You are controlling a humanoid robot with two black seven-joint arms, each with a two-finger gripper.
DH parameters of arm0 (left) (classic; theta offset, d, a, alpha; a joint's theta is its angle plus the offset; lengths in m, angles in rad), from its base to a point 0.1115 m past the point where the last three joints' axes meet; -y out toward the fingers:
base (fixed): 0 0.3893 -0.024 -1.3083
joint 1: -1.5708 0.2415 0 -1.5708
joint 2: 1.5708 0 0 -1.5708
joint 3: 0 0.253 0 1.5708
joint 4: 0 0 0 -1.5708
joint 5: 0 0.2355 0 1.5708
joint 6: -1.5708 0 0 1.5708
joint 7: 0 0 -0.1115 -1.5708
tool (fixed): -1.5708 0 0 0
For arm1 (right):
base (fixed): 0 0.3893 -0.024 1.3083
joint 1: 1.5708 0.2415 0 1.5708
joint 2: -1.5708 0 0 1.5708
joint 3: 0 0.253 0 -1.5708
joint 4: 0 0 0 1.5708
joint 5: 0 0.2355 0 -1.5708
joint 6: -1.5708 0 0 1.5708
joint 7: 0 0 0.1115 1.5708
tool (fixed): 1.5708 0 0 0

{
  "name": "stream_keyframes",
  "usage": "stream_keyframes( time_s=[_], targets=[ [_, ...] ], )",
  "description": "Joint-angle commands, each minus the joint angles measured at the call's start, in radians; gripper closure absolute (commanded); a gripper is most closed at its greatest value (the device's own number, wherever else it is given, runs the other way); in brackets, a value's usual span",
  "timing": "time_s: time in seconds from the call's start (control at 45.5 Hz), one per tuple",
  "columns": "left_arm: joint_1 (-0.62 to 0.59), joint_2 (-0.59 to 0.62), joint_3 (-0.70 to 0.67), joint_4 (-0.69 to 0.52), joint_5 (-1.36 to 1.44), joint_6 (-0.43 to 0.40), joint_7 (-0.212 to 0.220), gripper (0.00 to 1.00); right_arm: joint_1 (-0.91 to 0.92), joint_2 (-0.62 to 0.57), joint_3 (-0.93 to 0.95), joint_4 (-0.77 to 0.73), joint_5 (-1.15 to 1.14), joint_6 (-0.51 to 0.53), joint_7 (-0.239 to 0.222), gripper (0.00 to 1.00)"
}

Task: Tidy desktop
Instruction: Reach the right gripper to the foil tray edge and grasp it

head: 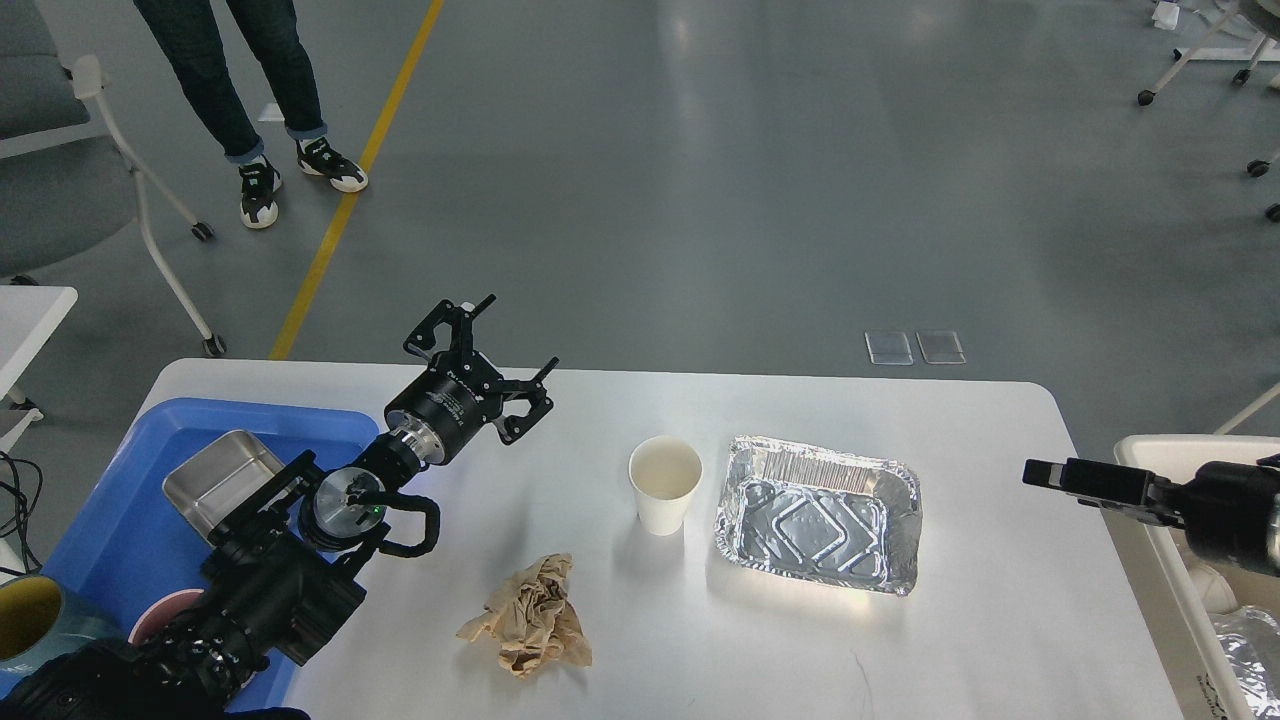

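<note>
The desktop (600, 640) lies under my spread left claw (500, 365); no writing is legible.

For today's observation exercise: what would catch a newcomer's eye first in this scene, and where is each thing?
The shiny foil tray stands out right of centre on the white desktop, with a paper cup upright just to its left. Nearer the front lies a crumpled brown paper. The left gripper hangs open above the desktop's far left, beside a blue tray.
</note>
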Motion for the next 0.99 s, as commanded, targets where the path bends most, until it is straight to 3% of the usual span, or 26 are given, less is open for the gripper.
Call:
stream_keyframes(
  time_s=[0.0,0.528,0.968],
  targets=[
    [0.0,0.0,0.001,0.0,0.0,0.0,-0.001,0.03,0.001,0.081,0.0,-0.077,-0.036,0.029,0.0,0.0],
    [0.002,0.0,0.013,0.0,0.002,0.0,0.0,0.03,0.104,0.399,-0.166,-0.344,-0.052,0.037,0.002,0.0],
    [0.002,0.001,0.015,0.0,0.003,0.0,0.0,0.03,0.121,0.517,-0.238,-0.477,-0.05,0.037,0.009,0.0]
  ],
)
